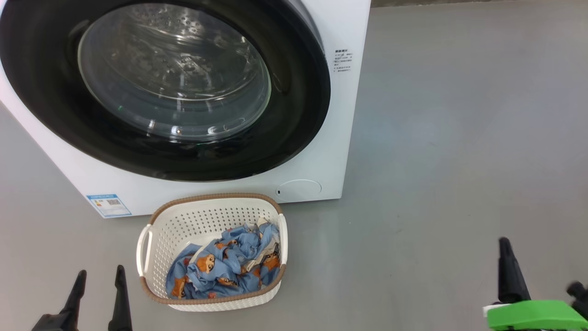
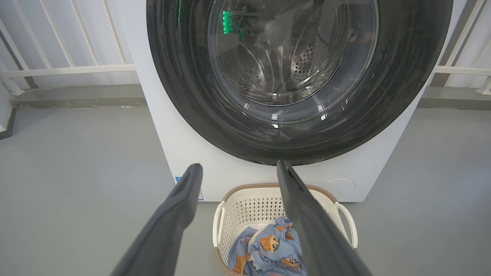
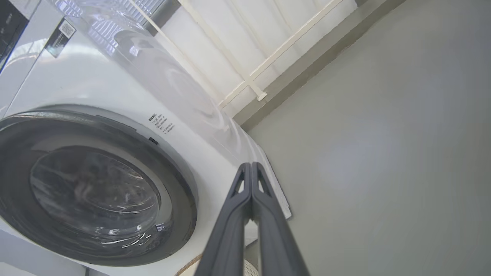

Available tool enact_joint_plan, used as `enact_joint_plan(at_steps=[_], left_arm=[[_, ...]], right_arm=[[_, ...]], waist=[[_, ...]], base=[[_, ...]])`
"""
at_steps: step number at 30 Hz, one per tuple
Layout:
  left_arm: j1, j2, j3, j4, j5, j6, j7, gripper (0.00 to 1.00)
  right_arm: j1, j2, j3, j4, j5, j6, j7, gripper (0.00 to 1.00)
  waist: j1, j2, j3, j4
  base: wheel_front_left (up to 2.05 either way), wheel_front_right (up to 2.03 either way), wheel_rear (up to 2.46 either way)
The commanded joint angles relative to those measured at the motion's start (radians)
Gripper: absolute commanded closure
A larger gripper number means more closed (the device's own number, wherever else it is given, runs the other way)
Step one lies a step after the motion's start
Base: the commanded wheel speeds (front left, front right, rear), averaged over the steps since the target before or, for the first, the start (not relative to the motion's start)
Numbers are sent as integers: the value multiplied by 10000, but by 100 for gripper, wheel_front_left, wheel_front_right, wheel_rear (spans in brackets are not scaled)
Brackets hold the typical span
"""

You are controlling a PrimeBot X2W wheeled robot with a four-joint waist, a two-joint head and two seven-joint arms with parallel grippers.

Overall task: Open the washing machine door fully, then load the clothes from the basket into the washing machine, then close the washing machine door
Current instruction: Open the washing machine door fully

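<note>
Step 1: the washing machine door (image 1: 165,87) is shut; the basket (image 1: 216,198) of clothes (image 1: 225,266) stands just before it. On the right gripper (image 3: 251,165) the jaws are together and empty; on the left gripper (image 2: 239,165), apart. Hook the door rim and swing it wide, clearing the basket.

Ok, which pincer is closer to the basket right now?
Left. The left pincer hangs open just off the left-hand side of the basket. The right pincer, shut, is well away over the floor on the basket's right.

Bright, door (image 1: 170,78) glare, edges prob. warped
</note>
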Motion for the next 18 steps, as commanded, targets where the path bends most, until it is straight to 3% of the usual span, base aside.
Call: enact_joint_plan(at_steps=[1,6,11,18], left_arm=[[-158,101,254,-312,-89,-31,-93,0],[-174,80,92,-396,-164,-31,-93,0],[-372,191,-65,-501,-267,-31,-93,0],[-868,446,-16,-731,-460,-31,-93,0]], right_arm=[[-389,-14,114,-74,707,-11,-120,100],[-535,-82,356,653,3541,-11,-120,100],[-895,-822,692,959,6066,-11,23,100],[-1686,-1506,-186,890,8418,-11,502,100]], waist=[[0,0,41,14],[0,0,260,70],[0,0,726,191],[0,0,1791,348]], base=[[0,0,0],[0,0,0],[0,0,0],[0,0,0]])
